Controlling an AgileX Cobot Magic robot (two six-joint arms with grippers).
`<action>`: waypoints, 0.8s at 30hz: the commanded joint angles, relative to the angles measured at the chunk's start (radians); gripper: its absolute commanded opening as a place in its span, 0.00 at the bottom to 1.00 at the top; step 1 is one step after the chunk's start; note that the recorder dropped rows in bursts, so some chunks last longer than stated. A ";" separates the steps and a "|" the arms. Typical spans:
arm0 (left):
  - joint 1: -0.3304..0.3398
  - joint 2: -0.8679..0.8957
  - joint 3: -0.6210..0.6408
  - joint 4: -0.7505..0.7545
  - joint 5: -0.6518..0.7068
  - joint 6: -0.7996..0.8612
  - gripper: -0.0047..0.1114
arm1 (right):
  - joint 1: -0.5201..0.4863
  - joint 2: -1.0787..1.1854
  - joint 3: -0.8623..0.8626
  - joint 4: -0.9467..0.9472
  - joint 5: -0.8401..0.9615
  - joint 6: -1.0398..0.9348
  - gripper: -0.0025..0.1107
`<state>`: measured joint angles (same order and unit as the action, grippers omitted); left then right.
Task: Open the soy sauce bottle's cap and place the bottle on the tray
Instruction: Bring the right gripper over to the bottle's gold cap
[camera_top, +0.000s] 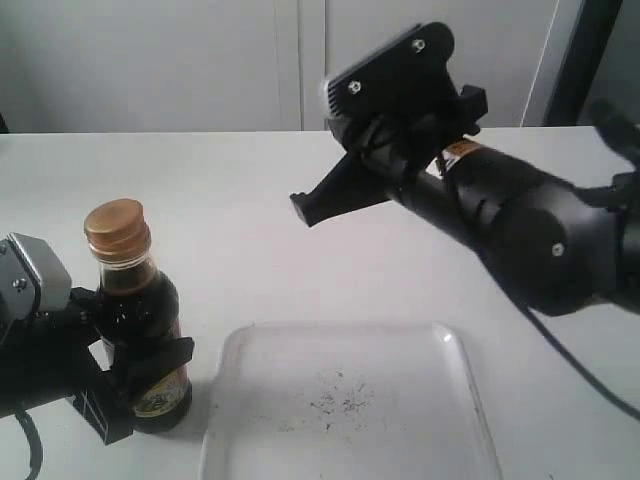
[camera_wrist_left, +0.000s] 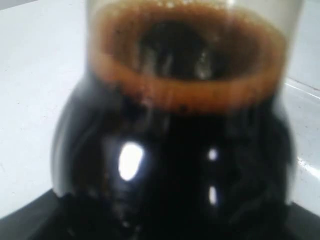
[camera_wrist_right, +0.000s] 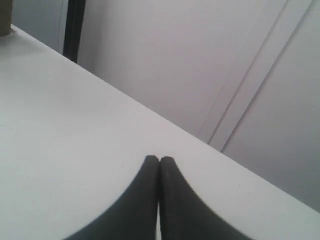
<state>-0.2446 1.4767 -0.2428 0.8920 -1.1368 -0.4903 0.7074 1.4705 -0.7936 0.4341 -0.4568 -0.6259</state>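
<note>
The soy sauce bottle (camera_top: 140, 335) stands upright on the white table (camera_top: 230, 230), just beside the left edge of the tray (camera_top: 345, 400) and not on it. Its cap (camera_top: 117, 231) sits down over the neck. The left gripper (camera_top: 120, 385) clasps the bottle's lower body, black fingers (camera_top: 160, 362) pressed on either side over the label. In the left wrist view the dark glass fills the picture, blurred, so fine detail is hard to make out. The right gripper (camera_top: 305, 207) hangs above the table, well apart from the bottle, its fingertips (camera_wrist_right: 150, 165) pressed together with nothing between them.
</note>
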 joint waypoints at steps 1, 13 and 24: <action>-0.007 0.000 0.004 0.021 0.018 0.002 0.04 | 0.097 0.058 0.063 0.154 -0.288 -0.104 0.02; -0.007 0.000 0.004 0.021 0.040 0.002 0.04 | 0.279 0.219 0.106 0.155 -0.509 -0.279 0.02; -0.007 0.000 0.004 0.021 0.040 0.002 0.04 | 0.341 0.219 0.106 0.060 -0.506 -0.480 0.02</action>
<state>-0.2446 1.4767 -0.2428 0.8920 -1.1348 -0.4881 1.0345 1.6901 -0.6939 0.5486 -0.9531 -1.0683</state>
